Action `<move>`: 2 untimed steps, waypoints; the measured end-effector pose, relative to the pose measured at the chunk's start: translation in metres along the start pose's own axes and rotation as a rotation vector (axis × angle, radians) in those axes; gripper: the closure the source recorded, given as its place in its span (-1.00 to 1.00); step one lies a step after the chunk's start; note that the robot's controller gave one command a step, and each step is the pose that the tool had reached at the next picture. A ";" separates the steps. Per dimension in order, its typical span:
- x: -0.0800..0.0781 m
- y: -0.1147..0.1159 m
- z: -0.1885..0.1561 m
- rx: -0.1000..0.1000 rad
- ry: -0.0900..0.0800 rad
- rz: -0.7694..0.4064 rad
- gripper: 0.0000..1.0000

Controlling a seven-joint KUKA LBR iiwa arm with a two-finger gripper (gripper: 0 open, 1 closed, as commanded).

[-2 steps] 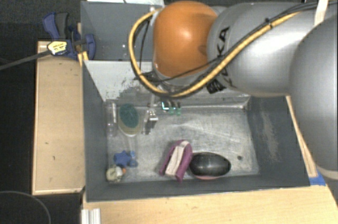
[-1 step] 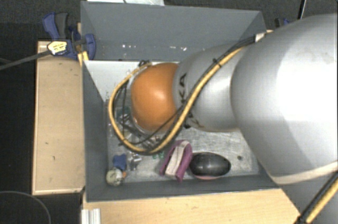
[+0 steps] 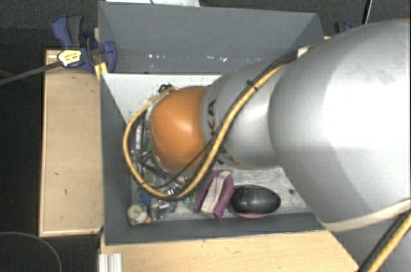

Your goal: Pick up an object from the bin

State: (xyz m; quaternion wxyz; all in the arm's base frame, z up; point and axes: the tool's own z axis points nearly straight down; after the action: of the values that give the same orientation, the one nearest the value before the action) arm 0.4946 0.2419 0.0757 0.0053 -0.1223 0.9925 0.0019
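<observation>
My gripper is low in the left part of the bin, mostly covered by the arm's wrist, with just some of its metal body in sight. Right below it, in the front left corner, lie a small pale round thing with an orange bit and a small blue piece. A purple and white folded thing leans a little to the right of the gripper. Beside that, a black oval thing rests on the bin floor near the front wall.
The arm and its orange wrist cover reach in from the right and hide most of the bin floor. A yellow cable loops round the wrist down to the floor. A small green scrap lies by the purple thing.
</observation>
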 end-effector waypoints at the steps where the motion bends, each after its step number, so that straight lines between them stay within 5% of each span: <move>1: 0.001 -0.001 0.001 0.001 0.003 0.007 1.00; 2: 0.004 -0.006 -0.111 0.001 0.001 0.012 1.00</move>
State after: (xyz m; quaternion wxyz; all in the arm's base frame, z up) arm 0.4910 0.2347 0.1862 0.0046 -0.1166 0.9932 0.0015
